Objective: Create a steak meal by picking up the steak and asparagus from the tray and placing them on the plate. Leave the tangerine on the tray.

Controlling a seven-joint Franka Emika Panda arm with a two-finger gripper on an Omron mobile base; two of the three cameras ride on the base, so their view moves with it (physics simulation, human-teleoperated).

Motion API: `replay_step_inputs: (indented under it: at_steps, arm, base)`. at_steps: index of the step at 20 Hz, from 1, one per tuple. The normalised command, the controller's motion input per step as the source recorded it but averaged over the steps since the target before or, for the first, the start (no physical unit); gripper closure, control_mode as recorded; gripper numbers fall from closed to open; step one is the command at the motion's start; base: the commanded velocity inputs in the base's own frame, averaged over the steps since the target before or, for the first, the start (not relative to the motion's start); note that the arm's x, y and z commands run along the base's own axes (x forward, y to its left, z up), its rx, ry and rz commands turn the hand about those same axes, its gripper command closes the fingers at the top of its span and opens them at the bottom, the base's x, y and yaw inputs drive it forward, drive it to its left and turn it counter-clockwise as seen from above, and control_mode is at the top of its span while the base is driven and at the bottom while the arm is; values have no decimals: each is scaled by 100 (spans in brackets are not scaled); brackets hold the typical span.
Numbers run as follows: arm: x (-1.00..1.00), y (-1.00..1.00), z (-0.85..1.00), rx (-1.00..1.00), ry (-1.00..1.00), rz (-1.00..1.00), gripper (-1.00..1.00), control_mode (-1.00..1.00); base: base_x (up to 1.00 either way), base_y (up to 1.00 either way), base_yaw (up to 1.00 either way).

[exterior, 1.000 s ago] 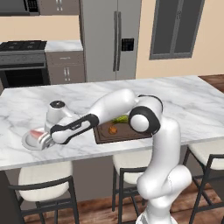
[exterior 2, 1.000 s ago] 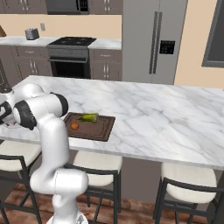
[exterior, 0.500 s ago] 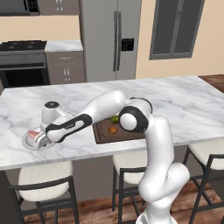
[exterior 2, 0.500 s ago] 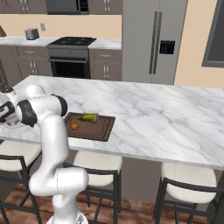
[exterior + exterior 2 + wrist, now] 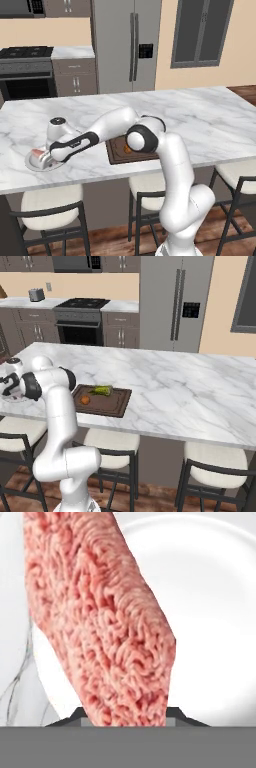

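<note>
Holding steak [image 5: 100,622] | pincer [image 5: 41,156] over plate [image 5: 210,587] | long axis diagonal

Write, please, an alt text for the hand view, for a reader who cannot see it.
A slab of pinkish-red raw steak hangs between the gripper fingertips, close above a pale round plate. Marble counter shows at the left edge.

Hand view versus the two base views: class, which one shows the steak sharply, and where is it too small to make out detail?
Hand view: the steak is close, its grainy texture sharp against the pale plate. Left base view: it is a small pink patch by the tool, without detail. Right base view: soft, evenly lit; tangerine and asparagus are small blobs.
</note>
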Motion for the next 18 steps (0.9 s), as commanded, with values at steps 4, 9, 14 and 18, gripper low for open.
replay_step_inputs:
  at_steps: [4,9,14,18]
  arm:
    - [27,28,-15,-2,0,0,-100,-100]
    - [15,17,-3,-1,0,0,-100,-100]
    - [0,-1,0,0,2,0,-100,-100]
    - [-13,-22,0,0,1,-4,-100,-100]
  base:
    - [0,0,0]
    - [0,0,0]
    - [0,0,0]
    - [0,0,0]
